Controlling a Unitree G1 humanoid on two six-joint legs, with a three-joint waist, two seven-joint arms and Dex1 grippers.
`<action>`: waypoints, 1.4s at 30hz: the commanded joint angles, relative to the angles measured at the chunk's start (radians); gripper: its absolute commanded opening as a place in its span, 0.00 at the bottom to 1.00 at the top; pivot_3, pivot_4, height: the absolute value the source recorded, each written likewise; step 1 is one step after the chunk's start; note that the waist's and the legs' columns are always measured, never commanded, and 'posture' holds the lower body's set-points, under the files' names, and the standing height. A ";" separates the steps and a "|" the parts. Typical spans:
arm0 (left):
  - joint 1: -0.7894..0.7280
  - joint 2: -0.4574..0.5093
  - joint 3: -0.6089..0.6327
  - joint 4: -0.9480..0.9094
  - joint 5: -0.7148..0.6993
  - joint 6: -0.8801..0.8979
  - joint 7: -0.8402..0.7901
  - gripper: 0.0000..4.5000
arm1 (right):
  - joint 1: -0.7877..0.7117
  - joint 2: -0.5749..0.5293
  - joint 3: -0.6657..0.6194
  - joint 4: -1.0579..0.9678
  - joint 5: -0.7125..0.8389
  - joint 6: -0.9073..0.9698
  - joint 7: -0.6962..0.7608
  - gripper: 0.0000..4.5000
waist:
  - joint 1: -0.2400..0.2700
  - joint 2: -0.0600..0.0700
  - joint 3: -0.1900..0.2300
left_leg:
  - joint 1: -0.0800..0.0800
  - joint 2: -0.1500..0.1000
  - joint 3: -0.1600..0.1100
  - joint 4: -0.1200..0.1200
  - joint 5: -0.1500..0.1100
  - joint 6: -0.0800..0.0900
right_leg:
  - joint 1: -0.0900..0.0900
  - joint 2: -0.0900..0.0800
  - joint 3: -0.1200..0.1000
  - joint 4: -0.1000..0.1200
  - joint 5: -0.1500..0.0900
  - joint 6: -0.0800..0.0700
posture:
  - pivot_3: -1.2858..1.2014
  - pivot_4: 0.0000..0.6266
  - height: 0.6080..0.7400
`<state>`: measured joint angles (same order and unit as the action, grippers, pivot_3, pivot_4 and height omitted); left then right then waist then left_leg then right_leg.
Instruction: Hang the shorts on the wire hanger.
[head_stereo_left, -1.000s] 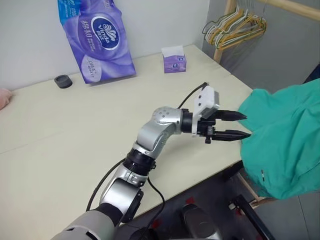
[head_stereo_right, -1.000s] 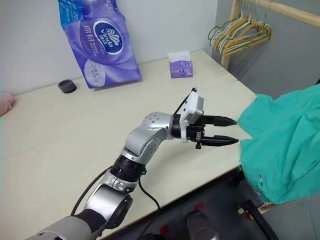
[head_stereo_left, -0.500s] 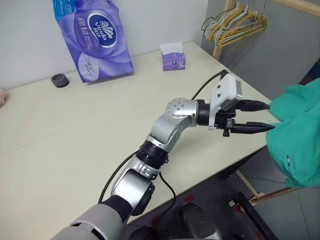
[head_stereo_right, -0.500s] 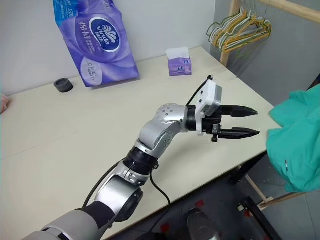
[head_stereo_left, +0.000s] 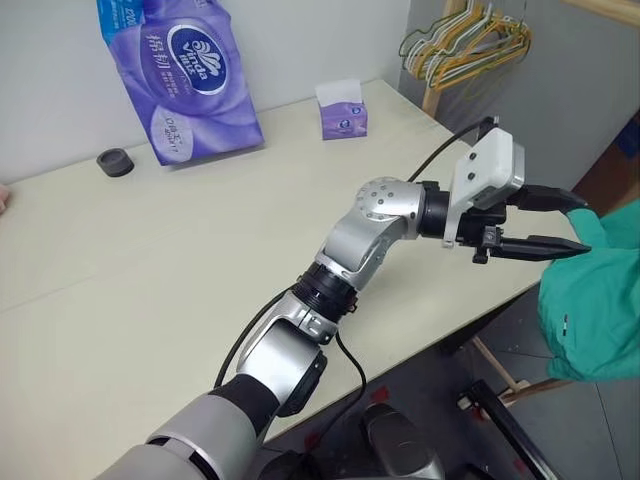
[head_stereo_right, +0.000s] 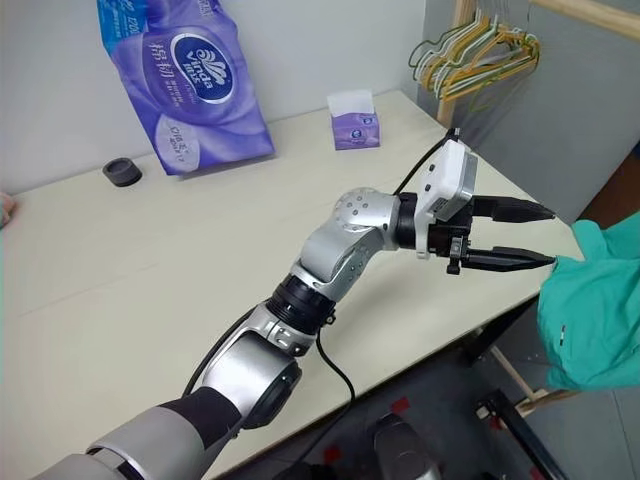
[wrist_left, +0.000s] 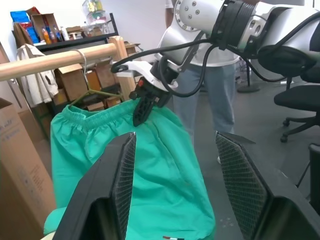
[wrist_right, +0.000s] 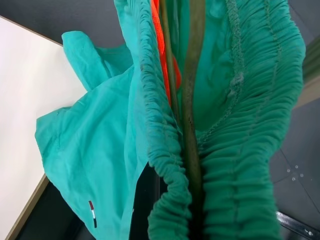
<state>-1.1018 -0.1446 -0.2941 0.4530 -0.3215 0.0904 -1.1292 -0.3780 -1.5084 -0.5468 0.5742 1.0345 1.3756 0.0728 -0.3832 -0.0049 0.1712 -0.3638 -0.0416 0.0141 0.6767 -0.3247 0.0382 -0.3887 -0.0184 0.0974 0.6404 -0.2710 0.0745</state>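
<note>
Shorts (wrist_left: 150, 165) hang off the far right corner of the tabletop (head_stereo_left: 150, 260), past its edge, their gathered waistband bunched over the olive wire hanger (wrist_left: 92, 92). The right end effector (wrist_left: 142, 107), seen from the left wrist, is clamped shut on the shorts at the waistband, with the wire running through the folds. The left end effector (head_stereo_left: 555, 222) reaches out past the same tabletop corner, its black fingers (head_stereo_left: 535, 245) apart, tips just beside the teal cloth. A purple tissue pack (head_stereo_left: 190, 80) stands at the tabletop's far side.
</note>
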 joint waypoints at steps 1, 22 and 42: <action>-0.043 -0.032 0.017 0.009 0.007 -0.052 -0.003 0.59 | -0.049 0.001 -0.005 -0.026 -0.077 -0.006 0.050 0.00 | -0.002 0.000 0.000 | 0.000 0.000 0.000 0.000 0.000 0.000 | 0.000 0.000 0.000 0.000 0.000 0.000 | 0.33 0.28 1.00; -0.002 0.011 -0.013 0.060 0.077 -0.166 -0.033 0.61 | -0.157 0.337 -0.372 -0.859 -0.472 0.202 -0.181 0.93 | -0.006 0.012 -0.008 | 0.000 0.000 -0.001 0.002 0.000 -0.001 | -0.001 -0.001 0.000 0.004 0.001 0.003 | 0.32 0.13 1.00; 0.239 0.274 0.000 -0.152 0.153 -0.043 0.071 0.61 | -0.351 0.861 -0.485 -1.027 -0.827 0.117 -0.306 0.93 | 0.011 0.016 -0.030 | 0.001 -0.001 -0.004 0.006 0.001 -0.001 | 0.000 -0.003 -0.002 0.008 0.011 -0.002 | 0.37 0.13 1.00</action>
<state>-0.8550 0.1307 -0.3062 0.3470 -0.1673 0.0439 -1.0664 -0.6750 -0.6442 -0.9700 -0.4311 0.2309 1.4181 -0.2128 -0.3726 0.0114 0.1417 -0.3632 -0.0430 0.0104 0.6836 -0.3235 0.0370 -0.3893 -0.0217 0.0961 0.6493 -0.2594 0.0730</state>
